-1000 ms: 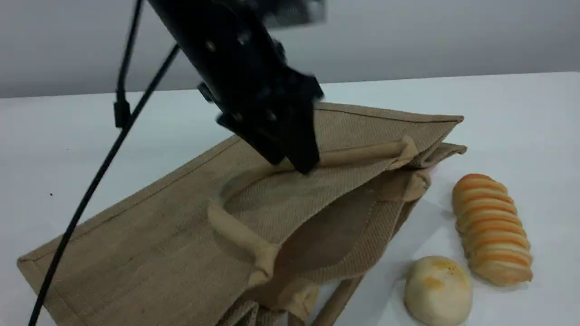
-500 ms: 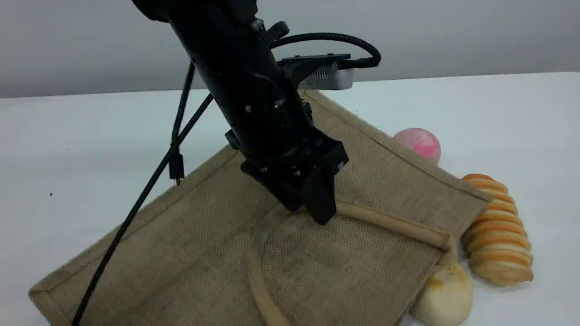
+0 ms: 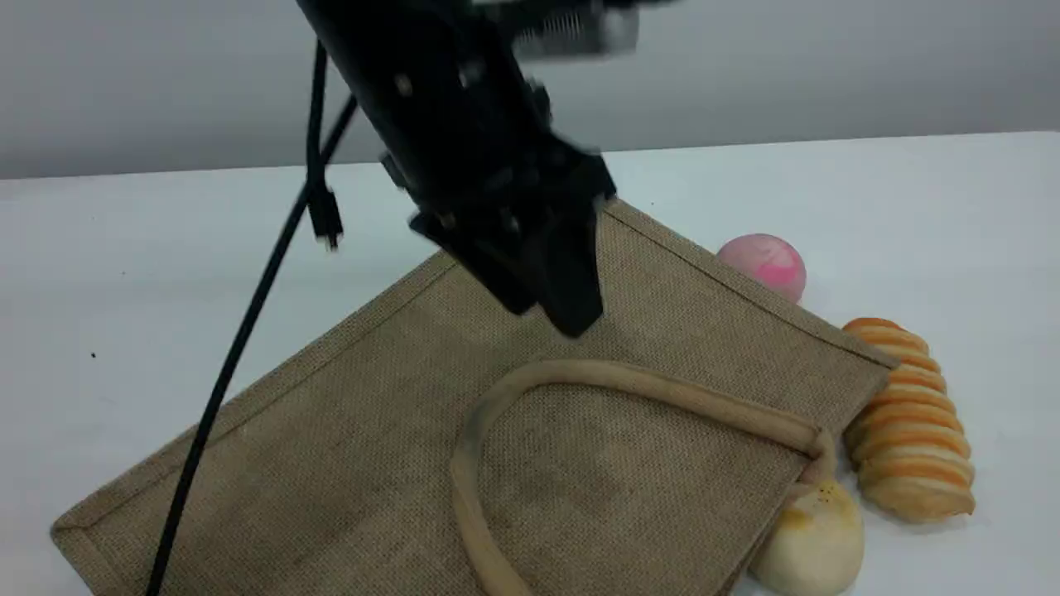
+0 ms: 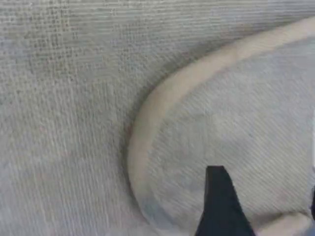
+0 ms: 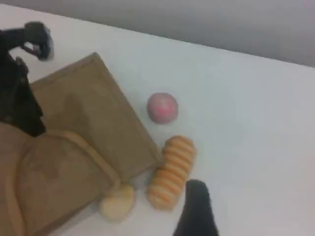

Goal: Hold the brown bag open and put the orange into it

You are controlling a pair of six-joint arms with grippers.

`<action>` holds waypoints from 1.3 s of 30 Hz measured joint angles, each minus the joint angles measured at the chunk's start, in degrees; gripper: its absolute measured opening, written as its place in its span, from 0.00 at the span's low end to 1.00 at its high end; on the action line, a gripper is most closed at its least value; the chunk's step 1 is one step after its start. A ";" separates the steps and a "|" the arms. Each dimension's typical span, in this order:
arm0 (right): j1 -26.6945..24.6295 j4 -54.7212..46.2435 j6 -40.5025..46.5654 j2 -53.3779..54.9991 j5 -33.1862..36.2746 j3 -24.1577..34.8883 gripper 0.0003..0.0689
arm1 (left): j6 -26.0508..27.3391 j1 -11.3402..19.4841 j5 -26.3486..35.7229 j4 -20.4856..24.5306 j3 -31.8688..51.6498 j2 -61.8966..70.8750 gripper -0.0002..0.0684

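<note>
The brown bag [image 3: 373, 463] lies flat on the white table, its mouth toward the right and shut. One beige handle [image 3: 646, 385] lies in a loop on top of it. My left gripper [image 3: 555, 310] hangs a little above the bag, just behind that loop, open and holding nothing. In the left wrist view the handle [image 4: 162, 108] curves over the weave ahead of the dark fingertip [image 4: 219, 201]. Of my right gripper only one dark fingertip [image 5: 196, 209] shows, high above the table, open with nothing on it. The orange is out of view.
A pink ball [image 3: 766, 263] sits behind the bag's right corner. An orange-striped bread roll [image 3: 907, 418] lies to the right of the bag's mouth. A pale round bun [image 3: 811, 538] is tucked partly under the bag's mouth edge. The left arm's black cable [image 3: 240, 331] hangs over the bag's left side.
A second ago the bag hung lifted by its handle, mouth gaping. It then dropped flat, uncovering the pink ball. The left gripper has since risen off the handle.
</note>
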 joint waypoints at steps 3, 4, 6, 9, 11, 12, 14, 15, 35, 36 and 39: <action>0.00 2.02 -0.91 0.00 0.00 0.00 0.68 | -1.05 0.00 1.50 0.00 0.00 -3.62 0.57; 0.00 2.38 -1.46 0.00 0.00 0.00 0.68 | -1.35 0.00 1.97 0.00 0.00 -4.98 0.57; 0.00 2.18 -2.34 -0.15 0.00 0.00 0.68 | -2.58 0.00 3.47 0.07 0.00 -7.57 0.57; 0.00 2.27 -2.88 -1.53 -0.07 1.20 0.68 | -4.54 0.00 5.59 2.24 0.00 -11.79 0.57; 0.00 2.31 -3.46 -2.95 -0.07 2.91 0.68 | -6.93 0.00 6.99 3.80 0.00 -14.39 0.57; 0.00 2.31 -3.70 -3.77 -0.07 4.08 0.68 | -8.13 0.00 7.67 4.74 0.00 -15.84 0.57; 0.00 2.38 -3.77 -5.16 -0.07 6.38 0.68 | -10.28 0.00 9.59 6.44 0.00 -18.47 0.57; 0.00 2.53 -3.77 -5.94 -0.07 7.67 0.68 | -11.45 0.00 10.32 7.21 0.00 -19.91 0.57; 0.00 12.00 -4.82 -21.20 -9.05 26.73 0.68 | -24.66 0.00 17.63 14.94 1.60 -41.45 0.57; 0.00 12.00 -4.87 -21.20 -9.05 26.73 0.68 | -25.20 0.00 17.70 15.00 2.42 -42.74 0.57; 0.00 12.00 -4.87 -21.20 -9.05 26.73 0.68 | -26.28 0.00 17.64 15.06 5.55 -47.09 0.57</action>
